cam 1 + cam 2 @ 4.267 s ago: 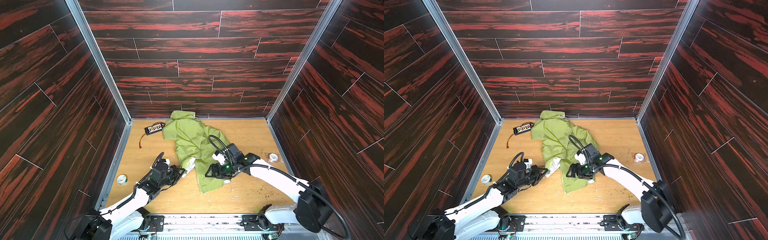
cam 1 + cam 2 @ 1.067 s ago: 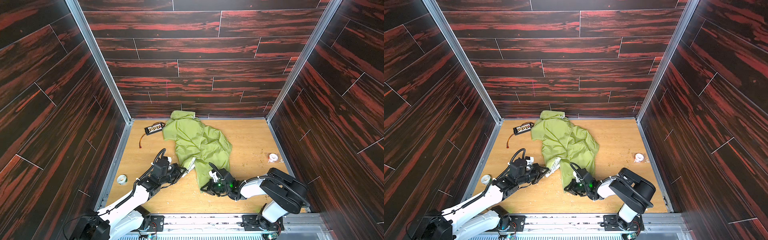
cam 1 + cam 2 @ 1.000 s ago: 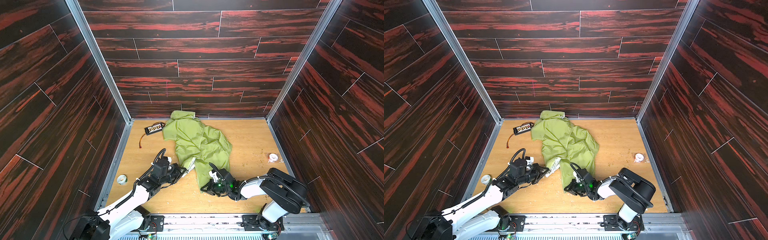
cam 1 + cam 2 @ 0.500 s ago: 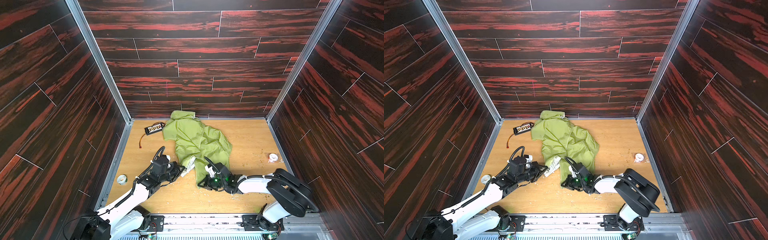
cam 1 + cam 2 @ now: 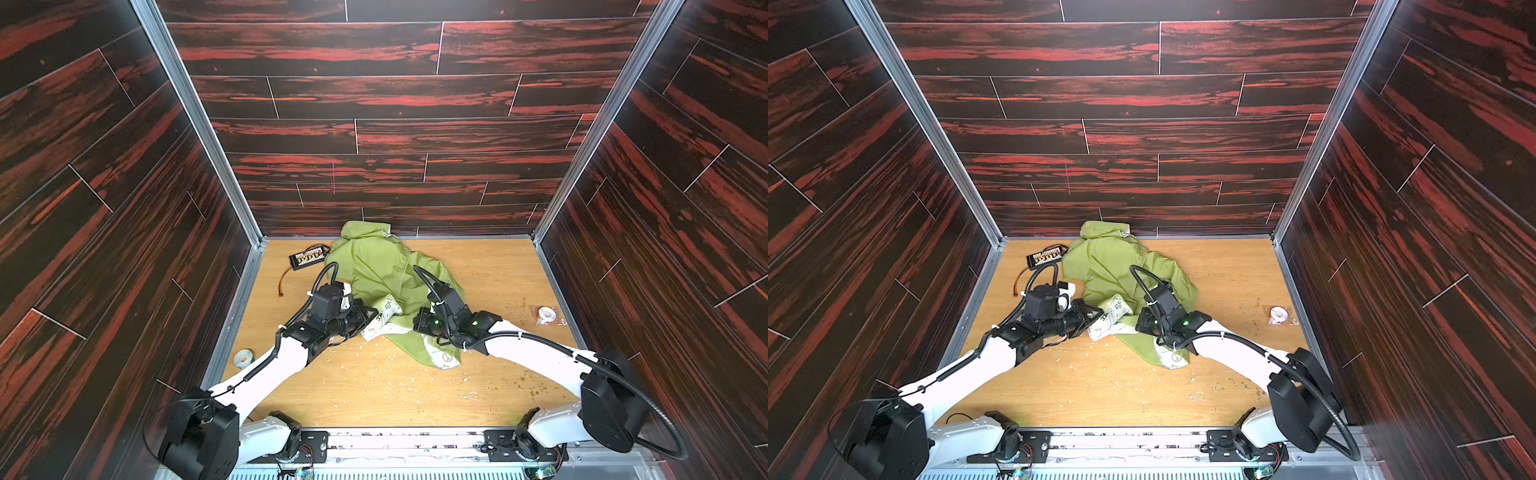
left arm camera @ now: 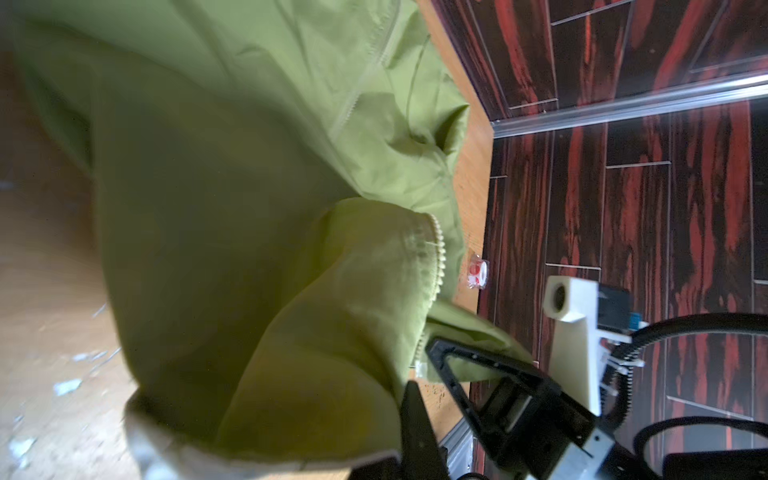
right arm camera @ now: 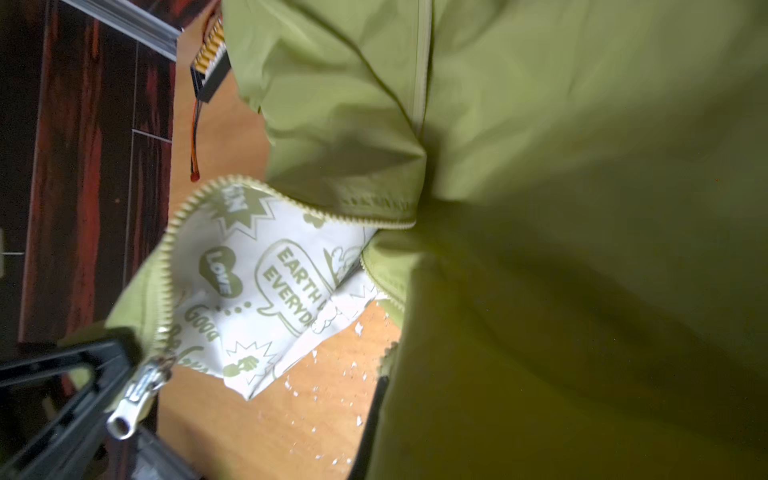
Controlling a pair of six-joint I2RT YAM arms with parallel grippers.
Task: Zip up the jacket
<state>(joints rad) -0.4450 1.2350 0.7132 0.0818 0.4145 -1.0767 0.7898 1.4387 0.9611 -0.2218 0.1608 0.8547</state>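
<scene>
The olive-green jacket [image 5: 380,266] [image 5: 1108,266] lies crumpled mid-table, its front open low down and white printed lining [image 7: 266,291] showing. My left gripper [image 5: 371,318] [image 5: 1096,322] is shut on the jacket's left zipper edge; in the right wrist view the silver slider [image 7: 133,395] sits against its black finger [image 7: 62,365]. My right gripper [image 5: 416,322] [image 5: 1139,326] is shut on the opposite front edge, a short gap away. Green fabric hangs in front of both wrist cameras, so only one finger of each gripper shows clearly in its own wrist view [image 6: 417,419] [image 7: 372,415].
A black connector board [image 5: 306,257] with an orange wire lies at the back left beside the jacket. A tape roll [image 5: 243,357] sits by the left wall and a white roll [image 5: 546,313] near the right wall. Pale scraps dot the wooden floor [image 5: 374,395].
Both grippers have moved away from the table's front edge with the jacket's edges. The right arm has stretched out, and the hem corner now lies flat showing white lining.
</scene>
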